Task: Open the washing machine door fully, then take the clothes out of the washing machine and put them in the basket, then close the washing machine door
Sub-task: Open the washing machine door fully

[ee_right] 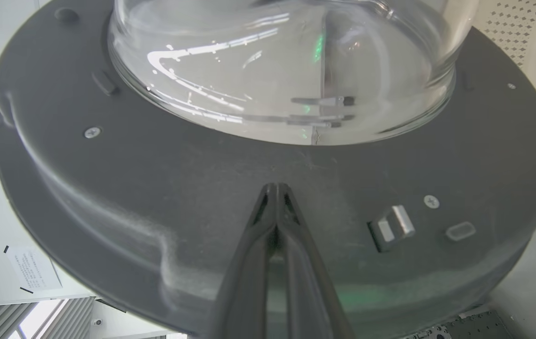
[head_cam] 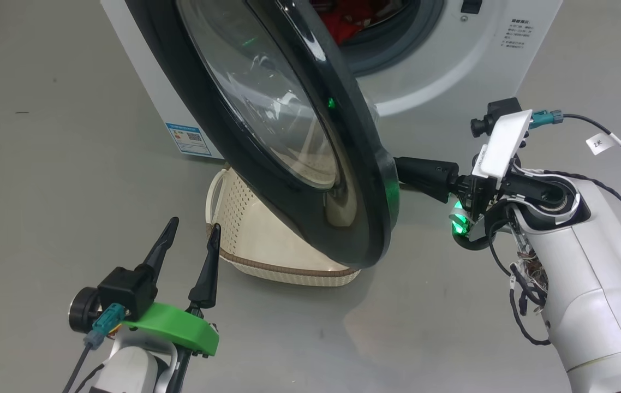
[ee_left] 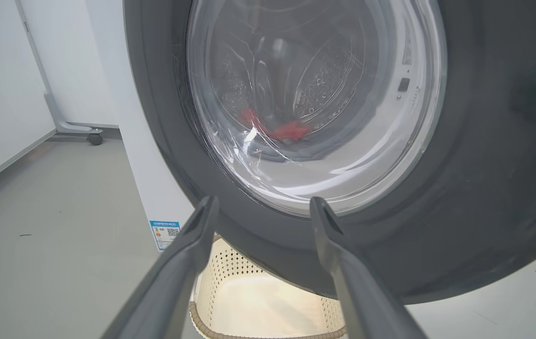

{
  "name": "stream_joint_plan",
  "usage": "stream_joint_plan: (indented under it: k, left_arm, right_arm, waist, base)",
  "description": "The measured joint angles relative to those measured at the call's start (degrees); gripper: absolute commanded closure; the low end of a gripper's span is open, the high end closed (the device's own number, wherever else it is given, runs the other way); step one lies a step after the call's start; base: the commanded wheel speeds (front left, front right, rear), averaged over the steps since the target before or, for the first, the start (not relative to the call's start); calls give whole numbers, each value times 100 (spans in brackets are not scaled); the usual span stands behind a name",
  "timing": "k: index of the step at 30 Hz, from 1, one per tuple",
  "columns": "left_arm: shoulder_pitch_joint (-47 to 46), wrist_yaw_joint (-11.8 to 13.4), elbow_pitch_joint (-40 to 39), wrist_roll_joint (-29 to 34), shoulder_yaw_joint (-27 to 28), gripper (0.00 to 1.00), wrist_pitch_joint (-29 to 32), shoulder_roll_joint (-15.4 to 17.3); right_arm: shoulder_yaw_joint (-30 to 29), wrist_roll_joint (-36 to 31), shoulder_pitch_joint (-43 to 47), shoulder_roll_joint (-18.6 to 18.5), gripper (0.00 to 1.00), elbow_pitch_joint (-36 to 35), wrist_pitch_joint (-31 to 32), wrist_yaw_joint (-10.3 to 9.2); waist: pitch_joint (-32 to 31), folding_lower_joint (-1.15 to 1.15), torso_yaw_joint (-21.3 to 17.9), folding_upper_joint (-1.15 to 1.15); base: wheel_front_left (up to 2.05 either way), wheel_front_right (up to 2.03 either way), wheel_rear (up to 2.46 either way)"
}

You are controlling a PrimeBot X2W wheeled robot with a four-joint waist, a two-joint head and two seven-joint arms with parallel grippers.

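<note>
The right gripper point(ee_right: 276, 188), fingers pinched together and holding nothing, has its tips at the inner face of the washing machine door point(head_cam: 288, 136), which stands half open over the empty-looking basket point(head_cam: 234, 207); the left gripper point(head_cam: 194, 224) hovers spread wide before its outer face. Red clothes point(head_cam: 346, 24) lie inside the washing machine point(head_cam: 452, 65)

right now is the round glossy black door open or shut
Open: the door stands swung away from the white washing machine, red clothes showing inside.
</note>
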Motion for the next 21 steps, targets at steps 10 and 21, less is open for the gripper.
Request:
stream_joint_plan:
  k: [10,21]
  left_arm:
    - [132,47,-9,18,-2,0,0,5]
    - [192,48,-35,52,-82,0,0,9]
  right_arm:
    - [310,142,368,55,100,-405,125,0]
    - [600,249,738,67,100,-702,114,1]
  waist:
    - [-243,0,98,0]
    - [-365,0,284,0]
  base:
    - [0,0,0]
    - [0,0,0]
